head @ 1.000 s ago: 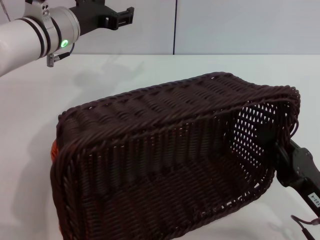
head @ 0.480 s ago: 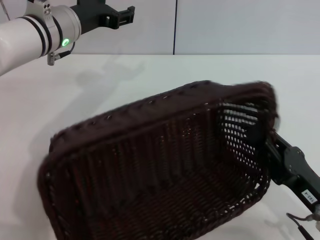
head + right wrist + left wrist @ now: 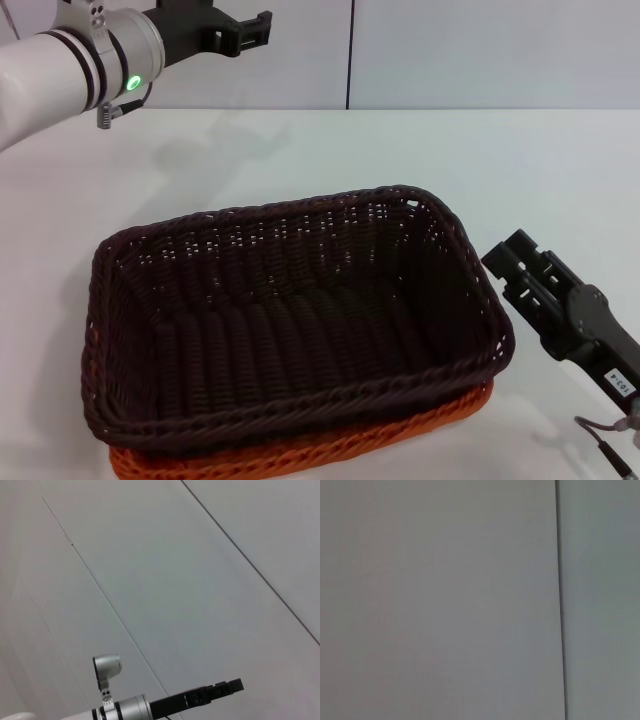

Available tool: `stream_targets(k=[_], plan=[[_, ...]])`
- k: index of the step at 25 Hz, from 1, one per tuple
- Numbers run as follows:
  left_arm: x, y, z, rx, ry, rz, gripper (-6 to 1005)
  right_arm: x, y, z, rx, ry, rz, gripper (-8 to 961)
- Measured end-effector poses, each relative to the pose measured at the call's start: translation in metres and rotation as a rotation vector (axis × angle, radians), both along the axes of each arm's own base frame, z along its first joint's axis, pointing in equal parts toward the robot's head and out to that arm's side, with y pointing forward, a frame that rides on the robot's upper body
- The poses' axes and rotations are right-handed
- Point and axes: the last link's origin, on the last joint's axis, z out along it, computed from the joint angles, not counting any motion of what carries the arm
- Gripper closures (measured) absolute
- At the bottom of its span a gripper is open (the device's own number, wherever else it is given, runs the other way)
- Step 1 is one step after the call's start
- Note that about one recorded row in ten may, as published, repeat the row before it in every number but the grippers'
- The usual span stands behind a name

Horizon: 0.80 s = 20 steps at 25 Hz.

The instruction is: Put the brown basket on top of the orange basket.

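The brown basket point(image 3: 290, 310) sits upright, nested on top of the orange basket point(image 3: 330, 452), of which only the front rim and right corner show beneath it. My right gripper point(image 3: 504, 252) is open and empty, just right of the brown basket's right end and apart from it. My left gripper point(image 3: 255, 32) is open and empty, held high at the far left, well away from the baskets; it also shows in the right wrist view point(image 3: 234, 685).
The baskets rest on a white table point(image 3: 400, 150), bare behind them and to the right. A pale wall with a dark vertical seam point(image 3: 350, 55) stands behind the table. The left wrist view shows only wall.
The brown basket, tilted and held up by my right gripper, has come down level onto the orange basket. My right gripper has let go and stayed nearly where it was.
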Motion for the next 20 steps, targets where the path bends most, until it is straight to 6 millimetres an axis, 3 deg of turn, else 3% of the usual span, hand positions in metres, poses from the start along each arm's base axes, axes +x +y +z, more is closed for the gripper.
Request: stream_targets(k=[1, 11, 20], plan=[[0.000, 0.000, 0.000, 0.000, 0.000, 0.000, 170, 0.000, 0.001, 0.001, 0.002, -0.004, 0.003, 376], [-0.004, -0.004, 0.000, -0.002, -0.047, 0.014, 170, -0.005, 0.029, 0.025, 0.115, -0.063, 0.090, 377], [-0.010, -0.009, 0.006, 0.027, -0.119, 0.006, 170, 0.002, 0.090, 0.079, 0.355, -0.244, 0.046, 378]])
